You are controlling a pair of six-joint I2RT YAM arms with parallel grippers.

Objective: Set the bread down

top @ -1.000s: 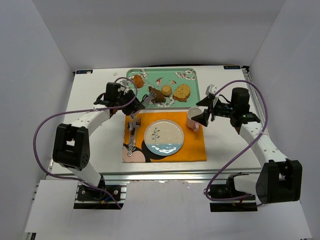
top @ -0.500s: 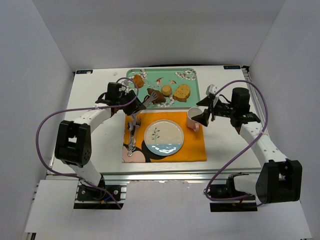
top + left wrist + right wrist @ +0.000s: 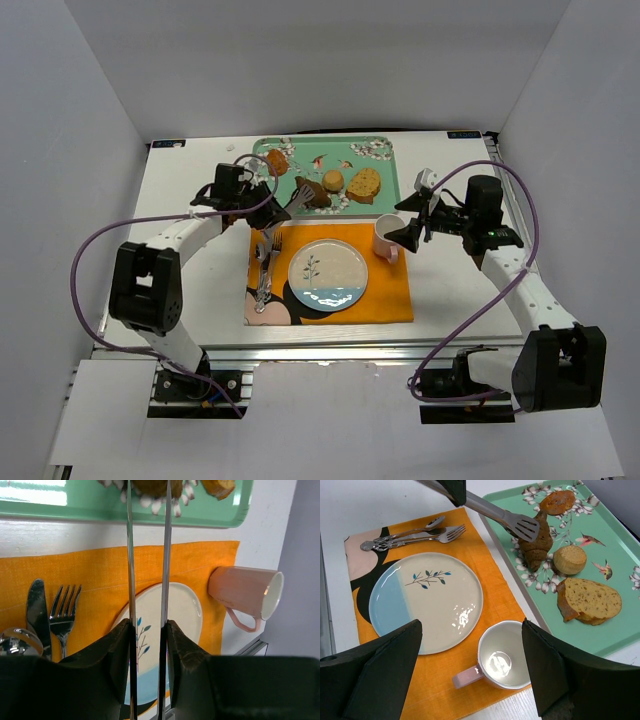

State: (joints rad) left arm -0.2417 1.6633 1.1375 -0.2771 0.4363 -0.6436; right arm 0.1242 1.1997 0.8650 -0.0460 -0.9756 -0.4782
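Green tray [image 3: 620,535]: one, holding four baked pieces (the bread [image 3: 536,542], a pale round bun [image 3: 570,558], a golden slice [image 3: 590,600] and a small orange round [image 3: 557,501]).
Orange placemat [image 3: 385,295]: one, bearing one plate [image 3: 328,273], one fork [image 3: 62,615], one knife [image 3: 37,610] and one spoon [image 3: 15,640]. One pink mug [image 3: 502,662] stands at its far right corner.
Tongs [image 3: 520,526]: one pair, metal, with slotted flat ends.
Change: the tong ends have drawn closer together since a moment ago and now sit at the bread. The bread lies where it lay, and the right arm has hardly stirred.
Bread: dark brown, long and lumpy, the darkest of the baked pieces. It lies on the tray near its front edge, just left of the bun, with one slotted tong end against its upper side.
Left gripper [image 3: 148,630]: fingers clenched on the two tong arms.
Right gripper [image 3: 408,233]: fingers spread wide, grasping nothing, hovering just beside the mug.
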